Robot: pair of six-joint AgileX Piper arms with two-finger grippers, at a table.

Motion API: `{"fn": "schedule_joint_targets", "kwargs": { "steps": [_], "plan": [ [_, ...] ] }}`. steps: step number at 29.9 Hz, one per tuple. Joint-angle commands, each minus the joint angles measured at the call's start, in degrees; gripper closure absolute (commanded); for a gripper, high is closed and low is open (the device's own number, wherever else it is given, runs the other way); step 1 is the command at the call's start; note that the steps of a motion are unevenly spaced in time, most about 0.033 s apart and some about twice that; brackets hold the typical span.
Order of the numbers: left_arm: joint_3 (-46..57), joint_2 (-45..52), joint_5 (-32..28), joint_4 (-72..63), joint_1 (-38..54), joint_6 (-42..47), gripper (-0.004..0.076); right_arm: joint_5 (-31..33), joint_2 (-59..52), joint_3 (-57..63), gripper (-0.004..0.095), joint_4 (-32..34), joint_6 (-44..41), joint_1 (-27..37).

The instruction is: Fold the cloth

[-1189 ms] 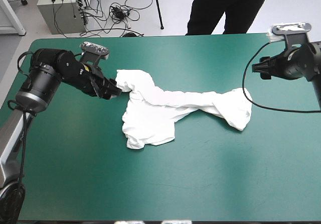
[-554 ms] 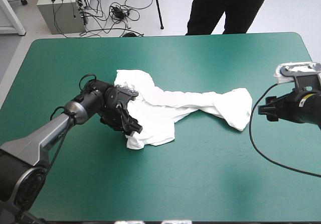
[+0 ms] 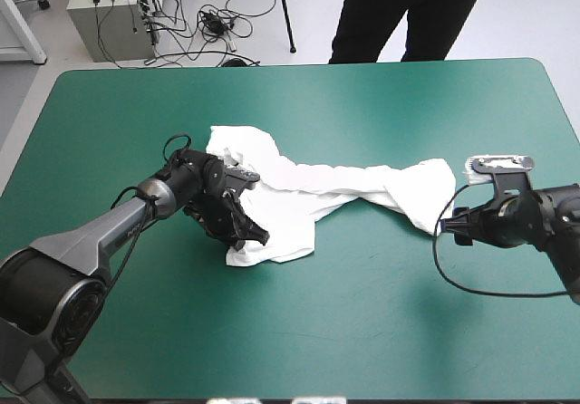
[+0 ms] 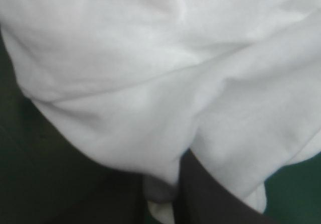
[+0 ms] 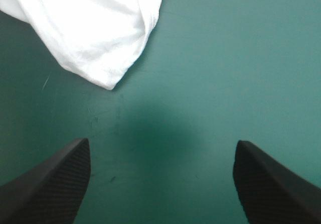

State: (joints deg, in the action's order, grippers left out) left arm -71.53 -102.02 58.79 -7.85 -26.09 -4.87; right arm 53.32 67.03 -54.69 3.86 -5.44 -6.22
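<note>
Nearest, the left tool [image 3: 253,235] grips the near-left edge of the white T-shirt [image 3: 290,206], its black fingers [image 4: 210,199] all but closed on a fold of cloth. Opposite, the right tool [image 5: 161,143] is spread wide over the bare teal-green counter [image 3: 381,322], with the shirt's right tip just ahead of it, apart. Farther back, the T-shirt lies crumpled across the counter's middle, a twisted band joining its two ends.

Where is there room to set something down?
Bare teal-green cover runs between the T-shirt and the near edge, and between it and the far edge. The middle is crowded: the left gripper on the T-shirt, the right gripper beside its right end.
</note>
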Motion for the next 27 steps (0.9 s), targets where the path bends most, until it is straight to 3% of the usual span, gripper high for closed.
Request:
{"fn": "schedule_joint_targets", "kwargs": {
  "steps": [1, 12, 22, 27],
  "plan": [
    [-1.14, 1.56, -0.57, -0.51, -0.23, 0.34, 0.0734, -6.39, 5.07, -1.27, 0.0166, -1.70, -0.60, -0.11],
    [-1.14, 1.56, -0.57, -0.51, -0.23, 0.80, 0.0733, -13.52, 19.06, -1.49, 0.0180, -7.63, 0.49, -0.11],
    [-1.14, 1.56, -0.46, -0.51, -0.23, 0.98, 0.0733, -15.25, 26.65, -1.49, 0.0371, -11.97, 4.35, -0.13],
    [-1.14, 1.56, -0.33, -0.51, -0.23, 0.95, 0.0733, -15.04, 30.36, -1.49, 0.0553, -14.51, 7.27, -0.13]
  ]
}}
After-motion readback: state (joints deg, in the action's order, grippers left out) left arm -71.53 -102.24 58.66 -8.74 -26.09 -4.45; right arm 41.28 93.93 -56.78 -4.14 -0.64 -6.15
